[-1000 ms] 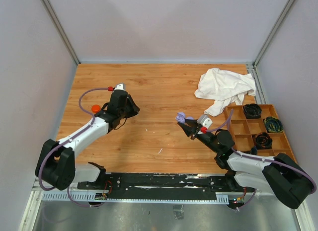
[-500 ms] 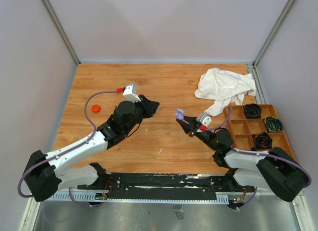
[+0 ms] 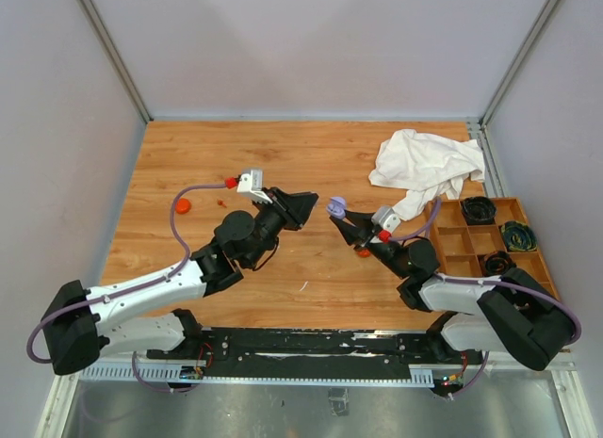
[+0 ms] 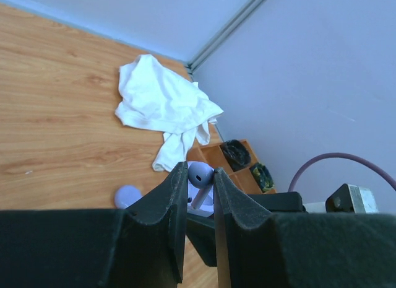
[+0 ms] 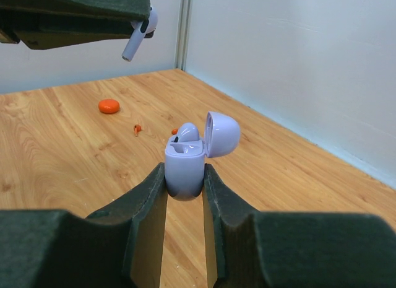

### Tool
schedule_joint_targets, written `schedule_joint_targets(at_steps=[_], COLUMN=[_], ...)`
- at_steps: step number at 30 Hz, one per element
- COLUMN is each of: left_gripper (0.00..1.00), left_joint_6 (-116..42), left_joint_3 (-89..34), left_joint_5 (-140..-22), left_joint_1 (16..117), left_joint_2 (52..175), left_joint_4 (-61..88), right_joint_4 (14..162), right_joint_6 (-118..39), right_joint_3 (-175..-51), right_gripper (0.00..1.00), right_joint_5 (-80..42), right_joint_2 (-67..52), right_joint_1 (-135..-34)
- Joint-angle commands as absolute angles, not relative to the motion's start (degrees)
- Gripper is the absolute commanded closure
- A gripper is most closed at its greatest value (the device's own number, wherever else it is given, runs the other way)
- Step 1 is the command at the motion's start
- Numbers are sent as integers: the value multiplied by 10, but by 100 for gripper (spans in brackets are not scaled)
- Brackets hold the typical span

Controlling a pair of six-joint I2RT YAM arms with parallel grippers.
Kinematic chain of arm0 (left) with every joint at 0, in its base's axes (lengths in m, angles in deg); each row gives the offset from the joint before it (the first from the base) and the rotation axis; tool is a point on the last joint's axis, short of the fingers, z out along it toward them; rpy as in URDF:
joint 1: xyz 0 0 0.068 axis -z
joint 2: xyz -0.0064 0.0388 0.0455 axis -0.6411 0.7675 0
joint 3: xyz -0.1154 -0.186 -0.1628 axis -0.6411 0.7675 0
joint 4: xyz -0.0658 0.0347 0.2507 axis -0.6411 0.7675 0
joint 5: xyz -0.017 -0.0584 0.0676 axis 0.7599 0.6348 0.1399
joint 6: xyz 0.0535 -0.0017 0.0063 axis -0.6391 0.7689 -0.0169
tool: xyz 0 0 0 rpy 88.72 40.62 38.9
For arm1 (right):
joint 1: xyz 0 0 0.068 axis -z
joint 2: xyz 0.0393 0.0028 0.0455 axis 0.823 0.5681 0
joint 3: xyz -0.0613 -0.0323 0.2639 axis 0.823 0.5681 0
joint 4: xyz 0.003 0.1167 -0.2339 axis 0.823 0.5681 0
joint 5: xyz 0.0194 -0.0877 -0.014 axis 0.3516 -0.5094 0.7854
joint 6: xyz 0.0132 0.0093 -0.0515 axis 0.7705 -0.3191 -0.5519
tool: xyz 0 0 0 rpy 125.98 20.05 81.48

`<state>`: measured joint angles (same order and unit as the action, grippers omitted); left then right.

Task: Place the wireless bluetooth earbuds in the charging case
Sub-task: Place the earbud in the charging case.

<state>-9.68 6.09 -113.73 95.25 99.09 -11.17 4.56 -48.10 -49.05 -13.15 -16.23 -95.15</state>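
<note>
A: Where's the bud (image 4: 199, 175)?
B: Pinched in L gripper (image 3: 303, 202), in the air, near the case (image 5: 185, 161). Head up betw. the fingers, stem slanting down.
A: And the case?
B: R gripper (image 5: 184, 184) clamps it upright, lid open. 2nd bud (image 5: 188, 132) sits inside, head up. Other slot: can't tell.

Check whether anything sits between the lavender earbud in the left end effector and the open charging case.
Nothing visible does. The left end effector holds the lavender earbud in open air, apart from the charging case, which the right end effector grips with its lid flipped open. A second earbud already sits in it.
</note>
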Motion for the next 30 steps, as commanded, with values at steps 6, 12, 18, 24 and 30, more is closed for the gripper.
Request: schedule_joint_targets(at_steps=[6, 12, 18, 24, 30], left_gripper=[78, 78, 78, 78, 78], left_joint_6=[-122, -142, -158, -172, -181], left_joint_3=[87, 98, 100, 95, 92], left_joint_5=[-1188, -1205, -1232, -1243, -1251], left_joint_1=[991, 1012, 1023, 1029, 1035], left_joint_2=[1042, 1075, 1106, 1134, 1147], left_joint_4=[-289, -369, -405, -427, -438], right_joint_4=[1, 1, 1, 0, 1], right_joint_6=[-456, -443, -435, -432, -432], right_joint_3=[-522, -524, -523, -523, -523], right_gripper=[90, 90, 90, 90, 90], right_joint_5=[-130, -130, -130, -126, -123], right_joint_2=[-168, -171, -180, -185, -188], right_joint_1=[-961, -962, -963, -965, -966])
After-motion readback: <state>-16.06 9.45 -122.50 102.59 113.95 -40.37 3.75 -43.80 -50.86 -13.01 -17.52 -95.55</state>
